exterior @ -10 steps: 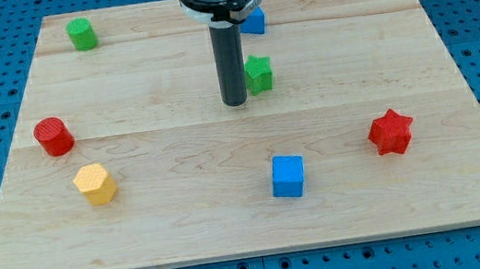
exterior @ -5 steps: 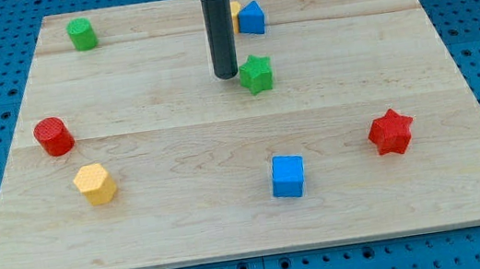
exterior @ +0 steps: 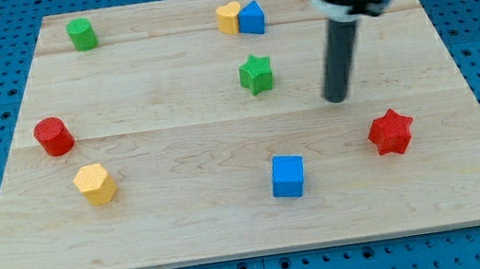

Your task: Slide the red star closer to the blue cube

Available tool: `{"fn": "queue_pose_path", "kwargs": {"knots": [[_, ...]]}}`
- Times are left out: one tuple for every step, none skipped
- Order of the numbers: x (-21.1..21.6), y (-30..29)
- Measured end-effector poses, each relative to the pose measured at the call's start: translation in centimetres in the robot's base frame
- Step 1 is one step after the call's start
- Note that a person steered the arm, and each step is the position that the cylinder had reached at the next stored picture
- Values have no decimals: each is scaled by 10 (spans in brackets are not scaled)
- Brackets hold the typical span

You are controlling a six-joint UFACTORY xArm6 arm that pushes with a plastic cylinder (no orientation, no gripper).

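Note:
The red star [exterior: 391,131] lies at the view's right on the wooden board [exterior: 188,234]. The blue cube [exterior: 287,176] sits lower and to its left, well apart from it. My tip [exterior: 337,98] stands above and to the left of the red star, not touching it, and up and to the right of the blue cube.
A green star [exterior: 256,74] lies left of my tip. A yellow heart [exterior: 227,17] and a blue triangular block [exterior: 252,19] touch at the view's top. A green cylinder [exterior: 81,33], a red cylinder [exterior: 53,136] and a yellow hexagon [exterior: 95,183] lie at the left.
My tip has moved from beside the green star to the right and down, toward the red star. No block has moved.

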State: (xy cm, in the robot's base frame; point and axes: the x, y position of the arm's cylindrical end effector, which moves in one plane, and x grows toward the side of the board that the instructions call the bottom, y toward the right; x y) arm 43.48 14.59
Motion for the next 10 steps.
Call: {"fn": "queue_pose_path", "kwargs": {"knots": [[31, 29], [51, 30], [64, 39], [69, 67], [92, 56], [104, 38], [111, -1], [114, -55], [114, -65], [114, -70]]}}
